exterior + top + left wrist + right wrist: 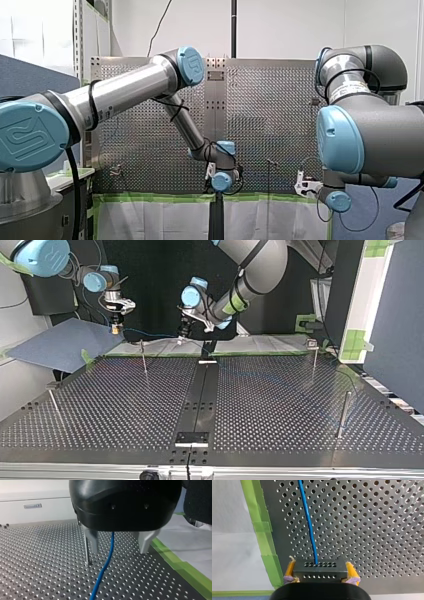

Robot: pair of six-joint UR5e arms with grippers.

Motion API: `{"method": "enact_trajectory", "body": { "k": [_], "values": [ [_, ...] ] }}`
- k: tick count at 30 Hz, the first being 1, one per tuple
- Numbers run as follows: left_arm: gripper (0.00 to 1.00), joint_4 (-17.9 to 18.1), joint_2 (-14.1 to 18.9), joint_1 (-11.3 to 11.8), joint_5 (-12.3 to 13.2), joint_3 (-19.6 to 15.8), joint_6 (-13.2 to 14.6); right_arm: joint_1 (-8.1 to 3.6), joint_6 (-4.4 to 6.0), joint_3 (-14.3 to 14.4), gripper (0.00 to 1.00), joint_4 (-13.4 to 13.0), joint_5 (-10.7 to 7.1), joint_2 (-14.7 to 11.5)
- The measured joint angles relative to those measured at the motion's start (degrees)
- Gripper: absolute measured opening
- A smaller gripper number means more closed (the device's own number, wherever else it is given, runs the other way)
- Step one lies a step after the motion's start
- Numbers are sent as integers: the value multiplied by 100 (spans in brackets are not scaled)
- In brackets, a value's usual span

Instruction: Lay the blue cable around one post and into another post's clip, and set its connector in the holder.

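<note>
right wrist view: right gripper [319,574] clamps connector [319,568].

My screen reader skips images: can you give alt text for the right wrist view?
My right gripper with yellow pads clamps a dark connector; the blue cable runs from it ahead over the perforated table, green tape along its edge.

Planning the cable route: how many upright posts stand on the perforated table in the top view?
4, placed by that view: far-left post, near-left post, far-right post, near-right post. More may be hidden.
</note>
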Motion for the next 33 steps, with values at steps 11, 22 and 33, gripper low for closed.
{"method": "enact_trajectory", "body": {
  "k": [11,22,33],
  "values": [
    [30,-8,115,-32,340,-1,103,-10,9,0,0,-30,10,0],
    [12,-15,121,-25,370,-2,131,-32,39,0,0,-55,11,-1],
    [43,-18,121,-28,353,0,123,-66,134,-1,0,-129,16,-1]
  ]
}}
